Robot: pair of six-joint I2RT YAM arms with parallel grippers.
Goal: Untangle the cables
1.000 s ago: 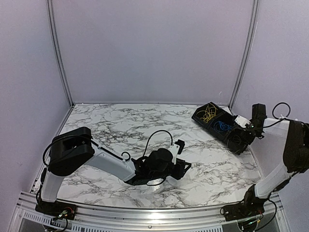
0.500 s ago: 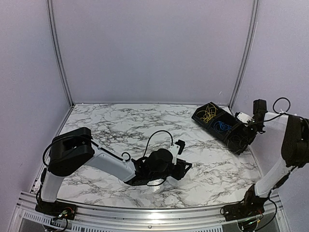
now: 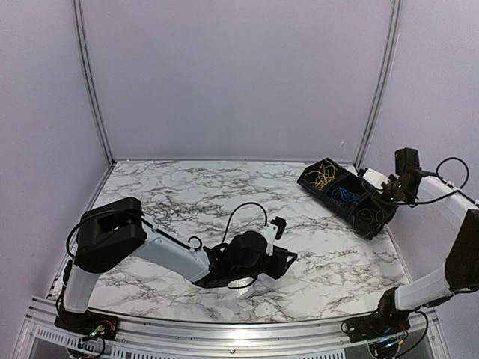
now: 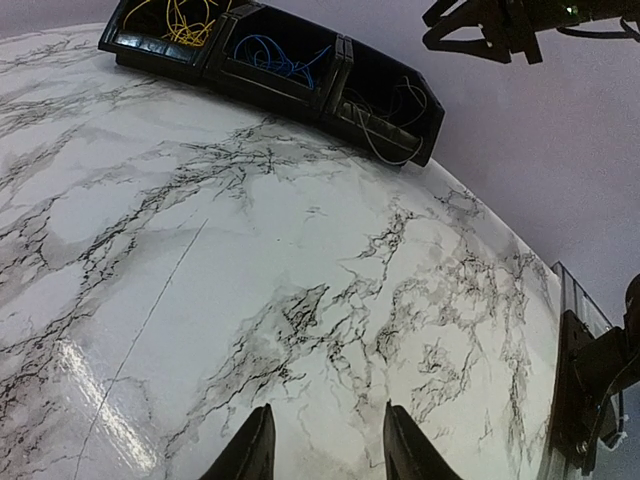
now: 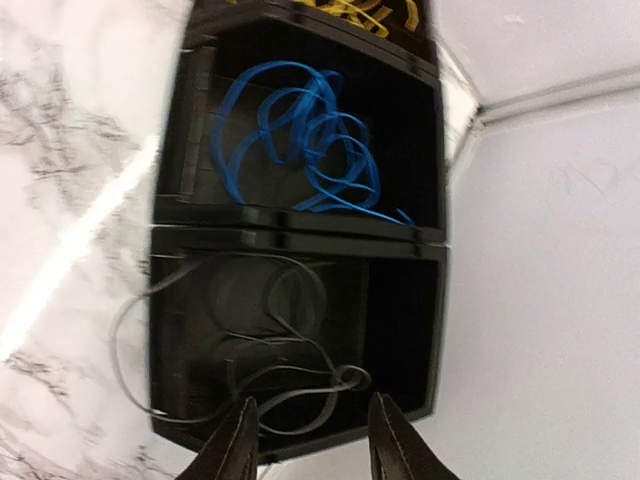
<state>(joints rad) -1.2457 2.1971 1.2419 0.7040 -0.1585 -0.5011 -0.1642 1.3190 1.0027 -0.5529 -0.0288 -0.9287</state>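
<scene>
Three black bins (image 3: 340,182) stand in a row at the table's far right. The far one holds yellow cables (image 3: 323,176), the middle one blue cables (image 3: 343,196), the near one whitish-grey cables (image 3: 368,217). In the right wrist view the blue cables (image 5: 305,135) and whitish-grey cables (image 5: 270,345) lie in their bins; a whitish-grey loop hangs over the bin's left wall. My right gripper (image 5: 312,440) is open and empty above the whitish-grey cables' bin (image 5: 400,320). My left gripper (image 4: 323,445) is open and empty, low over bare marble at the front centre (image 3: 288,258).
The marble table (image 3: 187,194) is bounded by lilac walls with metal corner posts (image 3: 378,82). The bins sit close to the right wall. The left arm (image 3: 150,243) lies low across the front of the table.
My right gripper has lifted. The left arm has not moved.
</scene>
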